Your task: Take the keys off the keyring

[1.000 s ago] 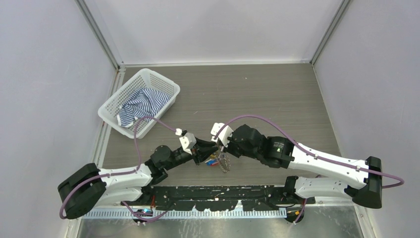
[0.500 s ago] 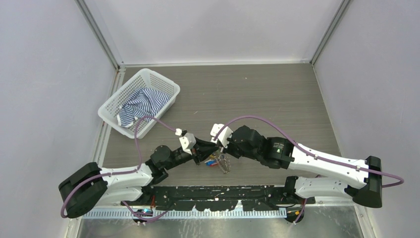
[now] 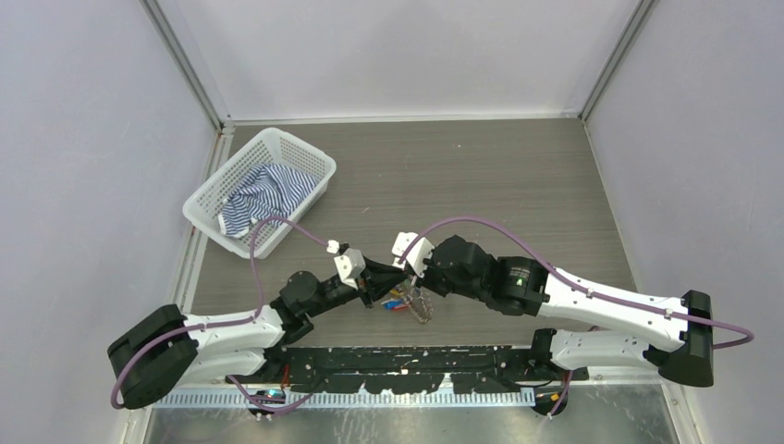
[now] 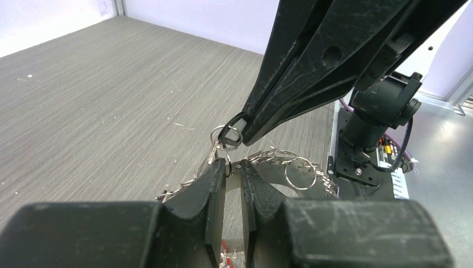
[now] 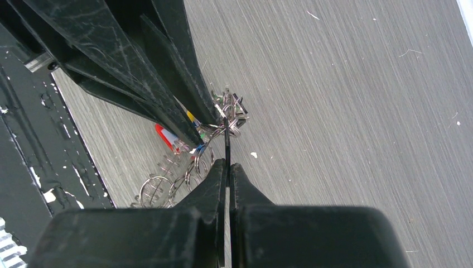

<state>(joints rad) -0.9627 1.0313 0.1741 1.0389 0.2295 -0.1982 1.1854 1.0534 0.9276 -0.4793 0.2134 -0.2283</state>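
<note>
Item: key removal, grip stage.
Right claw (image 5: 227, 165): clamped tight on 1 thin black tab (image 4: 216, 134).
Left claw (image 4: 233, 167): nearly closed, narrow gap, hold unclear.
Keyring (image 4: 266, 154): just beyond the left tips.
Keys (image 5: 166, 136): beneath them.
Advice: seat 1 key squarely, then pull apart gently.

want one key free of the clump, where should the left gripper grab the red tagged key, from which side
Likely the red tag: it pokes clear of the bunch, toward the left arm. Come from that side, jaws across its flat faces; the right gripper, shut on a thin black tab, blocks the other.
</note>
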